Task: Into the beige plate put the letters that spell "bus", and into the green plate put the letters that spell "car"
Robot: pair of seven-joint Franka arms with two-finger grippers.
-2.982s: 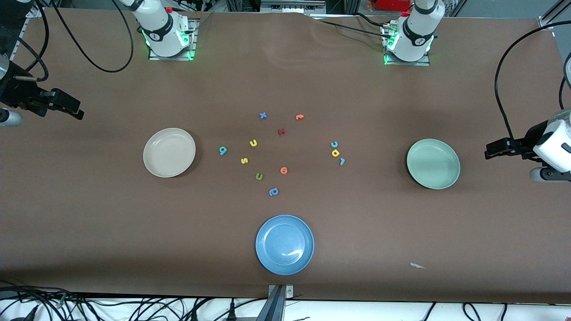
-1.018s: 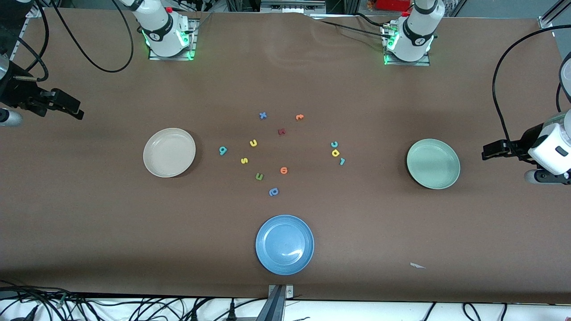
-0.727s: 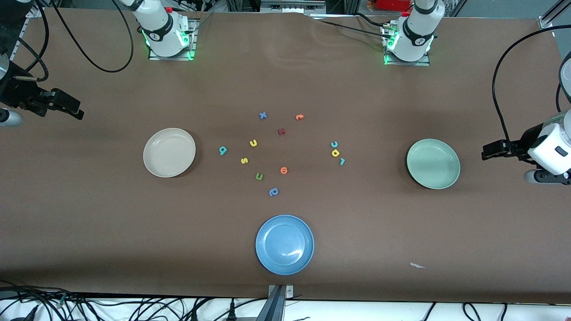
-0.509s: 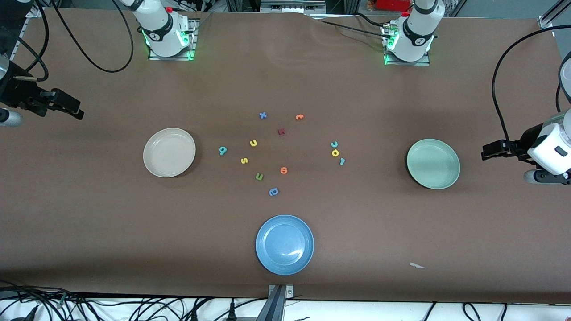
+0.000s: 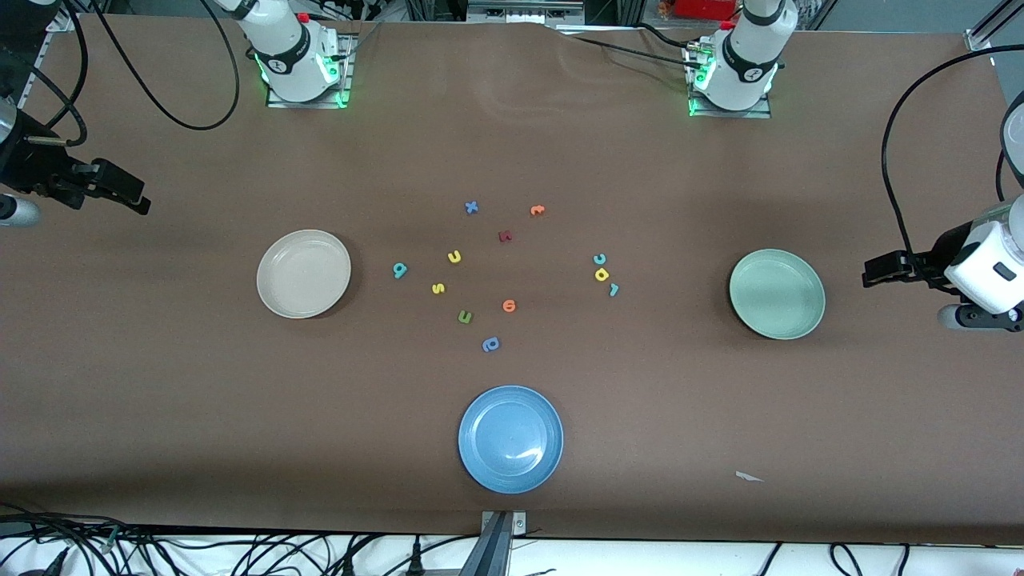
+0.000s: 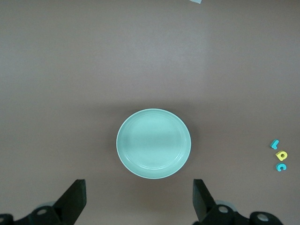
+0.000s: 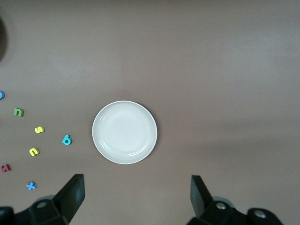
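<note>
The empty beige plate (image 5: 304,274) (image 7: 124,132) lies toward the right arm's end. Beside it are the teal b (image 5: 400,270) (image 7: 66,139), yellow u (image 5: 454,257) (image 7: 33,151) and yellow s (image 5: 438,288) (image 7: 39,130). The empty green plate (image 5: 777,294) (image 6: 153,143) lies toward the left arm's end, with the teal c (image 5: 599,258) (image 6: 281,166), yellow a (image 5: 602,274) (image 6: 281,155) and teal r (image 5: 614,290) (image 6: 274,144) in a short row. My left gripper (image 5: 878,270) (image 6: 139,199) hangs open over bare table outside the green plate. My right gripper (image 5: 128,194) (image 7: 136,197) waits open, outside the beige plate.
A blue plate (image 5: 510,438) sits near the front edge. Among the task letters lie a blue x (image 5: 471,207), an orange t (image 5: 537,210), a dark red letter (image 5: 505,236), an orange letter (image 5: 509,305), a green letter (image 5: 465,318) and a blue rounded letter (image 5: 490,344).
My left gripper has stayed about where it was. The right arm, plates and letters have not moved.
</note>
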